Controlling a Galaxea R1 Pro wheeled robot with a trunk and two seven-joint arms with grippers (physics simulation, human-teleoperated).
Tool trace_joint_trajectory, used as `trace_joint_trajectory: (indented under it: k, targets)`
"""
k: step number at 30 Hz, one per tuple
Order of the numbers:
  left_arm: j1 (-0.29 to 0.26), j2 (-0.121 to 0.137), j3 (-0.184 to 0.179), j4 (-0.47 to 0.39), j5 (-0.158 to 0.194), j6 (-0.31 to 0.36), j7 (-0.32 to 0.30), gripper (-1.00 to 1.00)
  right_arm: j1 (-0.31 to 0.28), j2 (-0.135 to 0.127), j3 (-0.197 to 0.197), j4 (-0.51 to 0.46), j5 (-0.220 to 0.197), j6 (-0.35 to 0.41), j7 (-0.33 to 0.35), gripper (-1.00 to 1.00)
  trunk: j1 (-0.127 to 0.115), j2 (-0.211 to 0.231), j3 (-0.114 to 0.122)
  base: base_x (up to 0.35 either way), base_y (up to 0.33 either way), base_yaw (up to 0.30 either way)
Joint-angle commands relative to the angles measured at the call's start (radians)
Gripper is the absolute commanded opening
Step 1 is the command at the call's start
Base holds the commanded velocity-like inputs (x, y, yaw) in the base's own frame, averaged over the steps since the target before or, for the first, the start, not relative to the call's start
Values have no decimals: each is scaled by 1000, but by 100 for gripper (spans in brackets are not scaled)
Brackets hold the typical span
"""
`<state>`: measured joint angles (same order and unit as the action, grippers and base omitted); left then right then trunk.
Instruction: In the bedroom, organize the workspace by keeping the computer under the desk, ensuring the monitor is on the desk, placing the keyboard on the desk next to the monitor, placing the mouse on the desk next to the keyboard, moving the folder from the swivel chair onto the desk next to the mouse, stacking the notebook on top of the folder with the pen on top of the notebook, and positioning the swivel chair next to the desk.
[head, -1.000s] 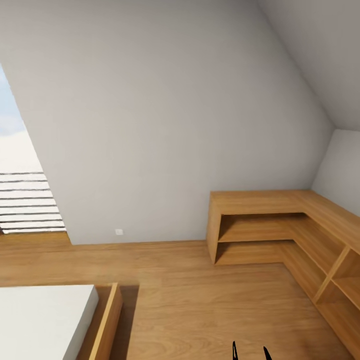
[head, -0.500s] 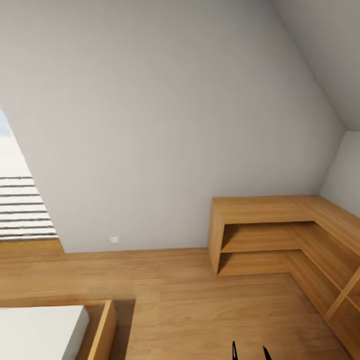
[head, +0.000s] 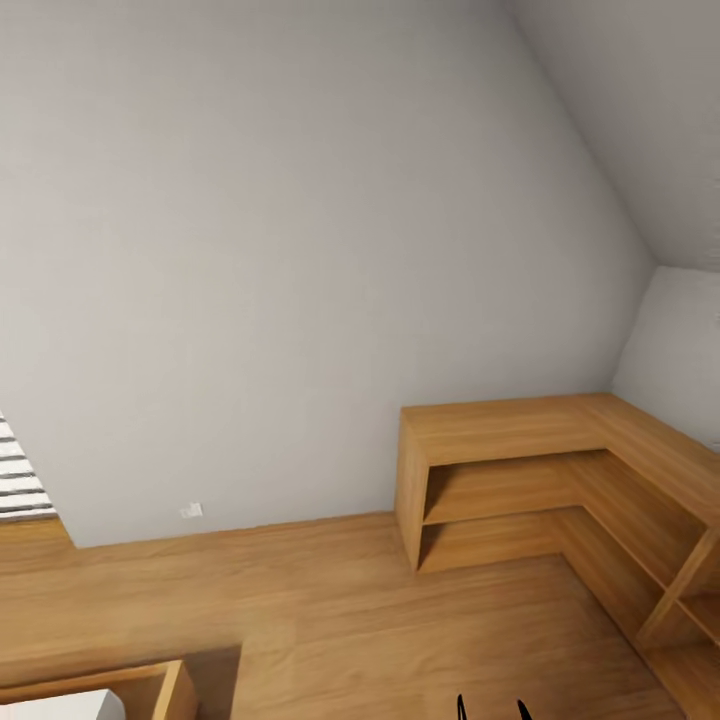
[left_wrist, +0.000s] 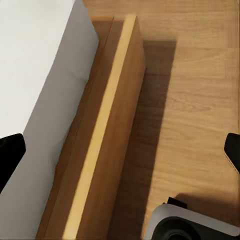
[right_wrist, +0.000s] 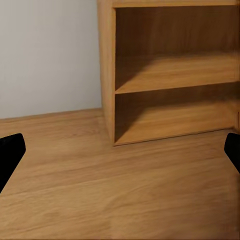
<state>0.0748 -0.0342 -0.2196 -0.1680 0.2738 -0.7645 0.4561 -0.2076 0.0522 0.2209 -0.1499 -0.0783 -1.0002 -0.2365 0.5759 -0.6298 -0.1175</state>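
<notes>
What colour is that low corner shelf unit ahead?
Light honey-toned wood, the shelf unit matching the plank floor; clearest in the right wrist view.

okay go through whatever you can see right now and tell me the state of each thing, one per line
Left pincer: open, nothing held, over the floor beside the bed.
Right pincer: open, nothing held, facing the cabinet.
Wooden corner cabinet: shelves bare, nothing on top.
Bed: wooden frame, white mattress, on the floor.
Wall socket: nothing plugged in.
</notes>
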Motion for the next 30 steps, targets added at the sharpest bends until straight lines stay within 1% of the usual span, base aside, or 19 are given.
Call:
trace_joint_trajectory:
  k: [1, 15, 20, 30]
  targets:
    - [0, 0, -8, -2, 7, -1, 6, 100, -1, 0, 8, 1, -8, -3, -2, 100, 1, -1, 0, 113, 15, -233]
    - [0, 0, -9, -2, 7, -1, 7, 100, -1, 0, 6, 3, -10, -2, 0, 100, 1, -1, 12, 46, 7, -253]
    - [0, 1, -9, -2, 7, -1, 7, 100, -1, 1, 6, 3, -11, -2, -2, 100, 1, -1, 15, 231, 48, -269]
    - [0, 2, -7, -2, 8, -1, 7, 100, -1, 4, 5, 3, -15, 0, -7, 100, 1, -1, 18, 316, 99, -282]
